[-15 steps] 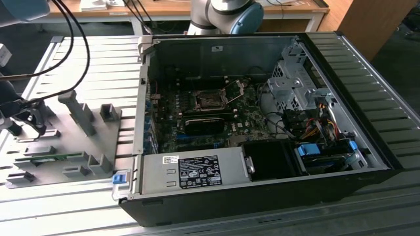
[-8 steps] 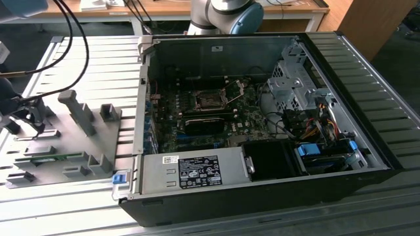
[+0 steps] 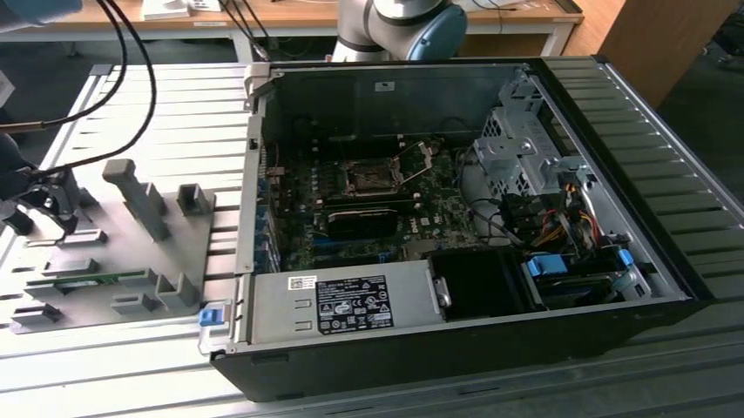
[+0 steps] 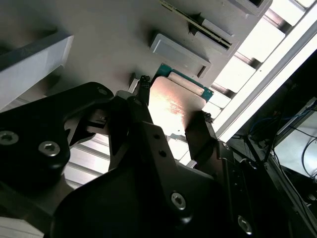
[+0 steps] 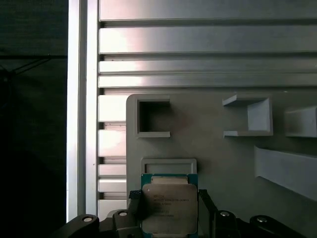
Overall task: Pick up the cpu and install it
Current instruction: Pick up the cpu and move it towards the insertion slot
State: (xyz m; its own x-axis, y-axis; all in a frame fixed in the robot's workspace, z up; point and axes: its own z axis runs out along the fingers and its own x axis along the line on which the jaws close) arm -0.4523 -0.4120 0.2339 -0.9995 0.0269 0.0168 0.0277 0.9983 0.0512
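The step in hand looks like the grasp on the cpu (image 5: pixel 169 207). To do it well, the grip should be square and even. The chip is thin and flat, so the pads should bear on its green board edge rather than ride up over the silvery lid. The squeeze should be light, and any further lift should go straight up from the grey holder plate (image 5: pixel 223 163), so that the chip neither tilts nor catches on the raised rectangular stop (image 5: pixel 168 164) just beside its far edge. In both wrist views the gripper (image 5: pixel 171 199) straddles the chip. Its dark fingers (image 5: pixel 134 204) stand against two opposite sides, with no gap visible on either, so I judge it closed on the cpu rather than merely flanking it. The chip is already clear of the plate. The cpu is held lid-up and level, centred between the jaws, near one edge of the holder plate where that plate meets the ribbed aluminium table (image 5: pixel 198 34). In the exterior view the holder plate sits at the exterior view's left. It is close beside the open computer case (image 3: pixel 465 348), whose motherboard socket (image 3: pixel 369 178) stands with its metal frame raised and nothing seated in it.
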